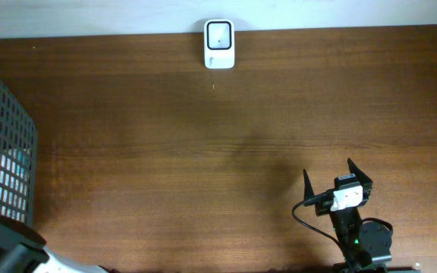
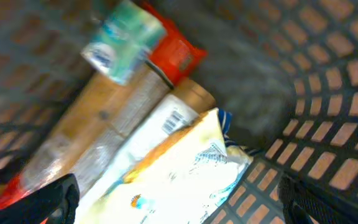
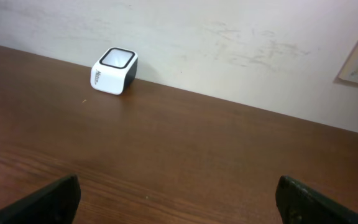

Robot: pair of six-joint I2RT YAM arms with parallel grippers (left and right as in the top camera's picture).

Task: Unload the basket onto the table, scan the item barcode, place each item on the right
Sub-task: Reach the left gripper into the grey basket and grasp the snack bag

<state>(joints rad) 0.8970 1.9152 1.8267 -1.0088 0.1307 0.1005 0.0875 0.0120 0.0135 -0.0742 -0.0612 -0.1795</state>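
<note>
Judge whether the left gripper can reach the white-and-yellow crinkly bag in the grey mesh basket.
Probably yes. The left gripper hangs open in the grey mesh basket, facing the white-and-yellow crinkly bag, which lies topmost with nothing covering it.

My bench looks like a shop checkout: a white barcode scanner [image 1: 219, 44] on a brown wooden table [image 1: 203, 152], a grey mesh basket [image 1: 10, 133] of packaged groceries [image 2: 185, 168].

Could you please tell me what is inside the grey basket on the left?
The basket holds a green-white pack, a red pouch, a long tan pack and a white-yellow bag. Whatever lies beneath them is covered.
</note>
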